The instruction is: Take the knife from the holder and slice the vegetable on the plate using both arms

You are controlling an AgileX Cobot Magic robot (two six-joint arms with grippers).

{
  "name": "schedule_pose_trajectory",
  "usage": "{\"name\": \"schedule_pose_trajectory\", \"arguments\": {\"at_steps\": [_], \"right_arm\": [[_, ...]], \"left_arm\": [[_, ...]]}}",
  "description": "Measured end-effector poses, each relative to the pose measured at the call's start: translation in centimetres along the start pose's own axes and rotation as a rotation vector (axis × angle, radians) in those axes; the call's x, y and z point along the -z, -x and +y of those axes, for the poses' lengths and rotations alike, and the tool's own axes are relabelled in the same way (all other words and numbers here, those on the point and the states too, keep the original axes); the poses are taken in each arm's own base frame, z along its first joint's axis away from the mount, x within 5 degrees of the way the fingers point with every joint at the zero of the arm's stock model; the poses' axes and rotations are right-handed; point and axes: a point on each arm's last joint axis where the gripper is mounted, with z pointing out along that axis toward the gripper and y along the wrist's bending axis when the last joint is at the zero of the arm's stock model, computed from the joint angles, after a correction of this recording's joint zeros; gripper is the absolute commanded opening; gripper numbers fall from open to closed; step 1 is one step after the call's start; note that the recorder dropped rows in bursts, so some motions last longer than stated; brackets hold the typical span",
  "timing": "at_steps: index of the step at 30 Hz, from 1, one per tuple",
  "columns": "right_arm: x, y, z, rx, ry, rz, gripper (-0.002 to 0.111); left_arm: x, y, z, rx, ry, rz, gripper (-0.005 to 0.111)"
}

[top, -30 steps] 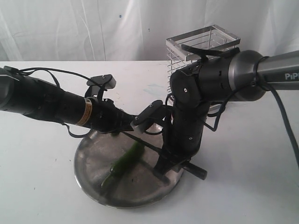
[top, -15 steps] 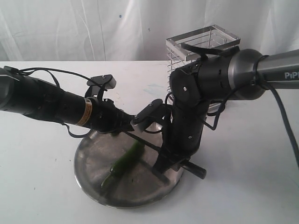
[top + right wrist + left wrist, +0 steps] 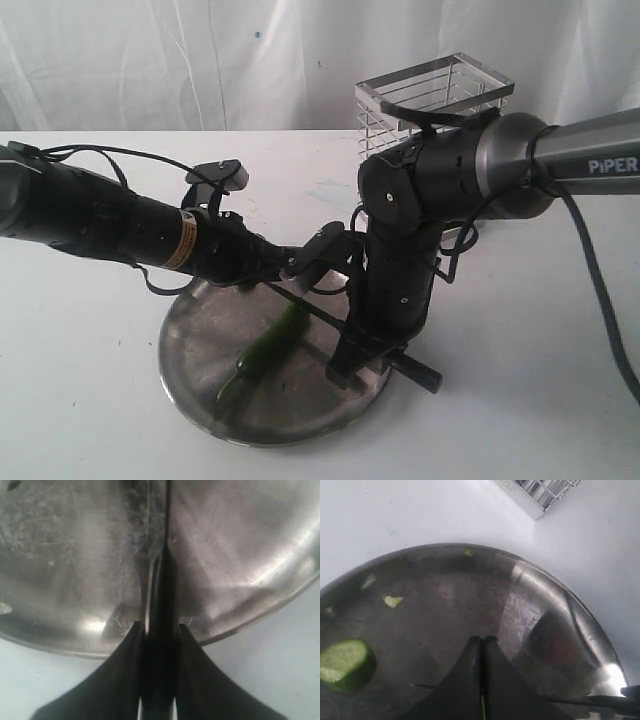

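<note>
Green cucumber, pale cut end | slim dark knife | dull steel plate

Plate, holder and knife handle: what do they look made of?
The plate: metal, likely stainless steel, dull grey with scratches and blurred reflections. The holder: shiny chrome-look wire, flat bright rim. The knife handle: matte black, probably plastic, not certain.

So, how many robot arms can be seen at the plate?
2. The left arm reaches in from the left; the right arm, marked PIPER, stands over the plate's right edge, gripping the knife.
</note>
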Motion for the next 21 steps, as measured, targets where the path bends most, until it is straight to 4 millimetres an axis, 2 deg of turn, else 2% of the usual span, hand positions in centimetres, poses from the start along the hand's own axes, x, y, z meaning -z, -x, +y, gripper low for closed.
{"name": "schedule_pose_trajectory", "arguments": {"at_steps": [21], "right_arm": [[-0.25, 0.00, -0.03, 0.002, -0.001, 0.008, 0.000]], "left_arm": [[0.00, -0.01, 0.02, -0.006, 0.002, 0.001, 0.000]]}}
